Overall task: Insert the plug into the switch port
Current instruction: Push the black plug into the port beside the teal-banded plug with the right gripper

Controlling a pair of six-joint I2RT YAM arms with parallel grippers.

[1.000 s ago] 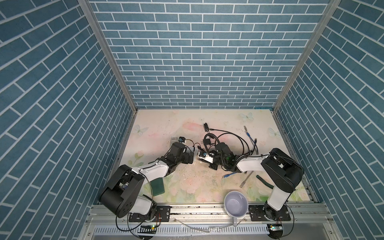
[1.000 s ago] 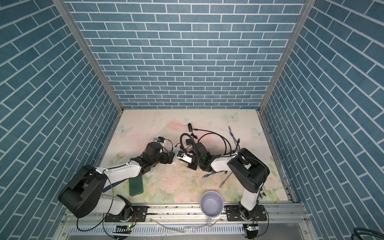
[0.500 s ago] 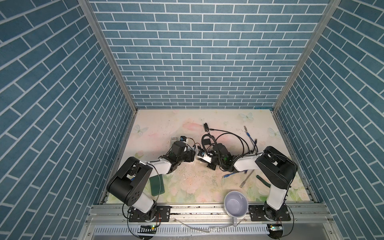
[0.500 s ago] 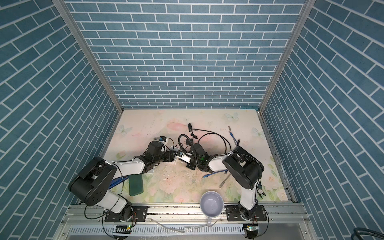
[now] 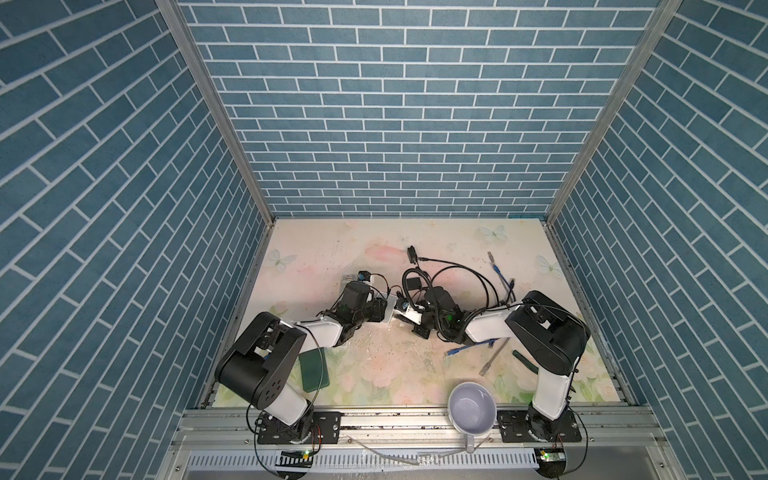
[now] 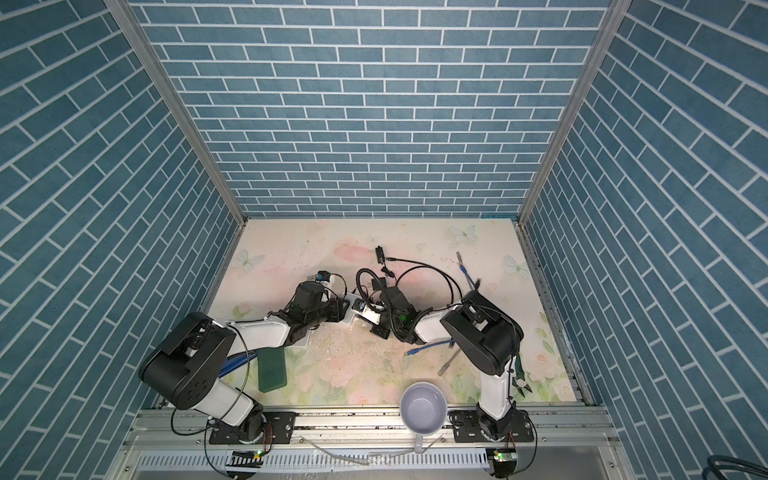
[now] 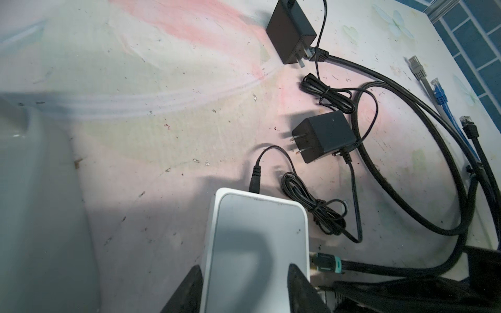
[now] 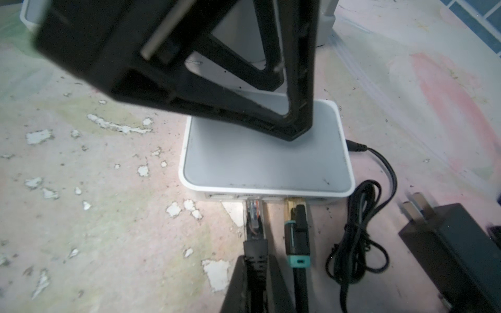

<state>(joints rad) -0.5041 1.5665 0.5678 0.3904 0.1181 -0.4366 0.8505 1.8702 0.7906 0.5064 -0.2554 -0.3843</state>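
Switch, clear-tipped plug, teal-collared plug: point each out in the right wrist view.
switch (image 8: 265,168), right wrist view, bare top face.
clear-tipped plug (image 8: 254,214), right wrist view, transparent connector body.
teal-collared plug (image 8: 296,233), right wrist view, black body ahead of the collar.

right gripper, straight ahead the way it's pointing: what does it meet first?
The switch, on its port face. The plug that the right gripper holds leads, its tip seemingly at a port beside the teal-collared plug; depth unclear.

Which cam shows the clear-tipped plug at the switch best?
Right wrist: plug is close-up, tip at the switch port. Left wrist doesn't show it; in both top views it's too small to pick out.
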